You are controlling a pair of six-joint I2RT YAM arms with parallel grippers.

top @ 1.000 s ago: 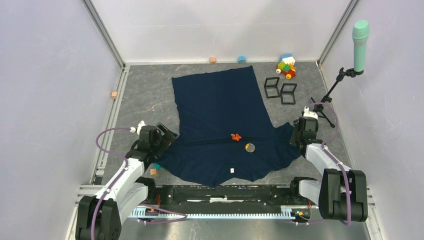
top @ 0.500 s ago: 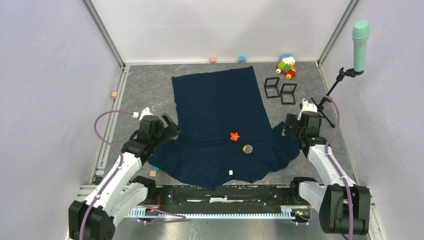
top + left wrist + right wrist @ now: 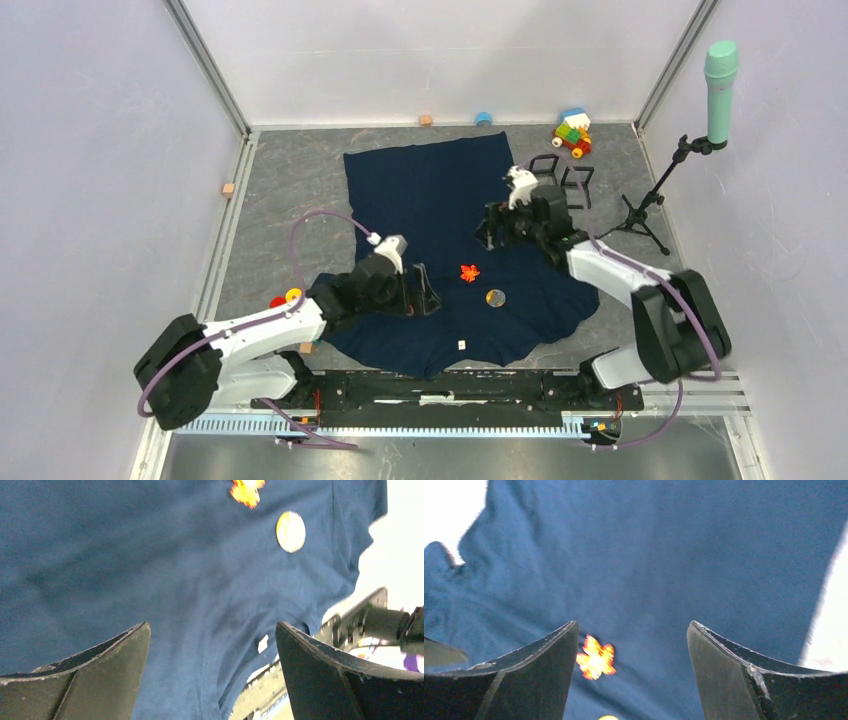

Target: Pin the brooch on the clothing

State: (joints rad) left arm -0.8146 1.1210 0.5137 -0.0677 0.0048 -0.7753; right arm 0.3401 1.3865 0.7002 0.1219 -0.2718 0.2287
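Grey tabletop [image 3: 290, 190], white walls [image 3: 430, 50], navy shirt [image 3: 440, 200] lying spread out mid-table. Both arms are reaching over it, with the left gripper [image 3: 427, 292] and right gripper [image 3: 488, 232] gaping wide, holding nothing.

Left wrist: an orange leaf-shaped brooch [image 3: 246, 490] and a round badge [image 3: 290, 531] are sitting on the fabric ahead.

Right wrist: the brooch is showing right beside one fingertip.

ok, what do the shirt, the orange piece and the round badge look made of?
Shirt: soft matte navy fabric; it wrinkles and drapes at the edges.
Orange piece: bright, jagged outline; maybe plastic or enamel, too blurred to say.
Round badge: flat yellowish-grey disc, probably metal or plastic; finish unclear.
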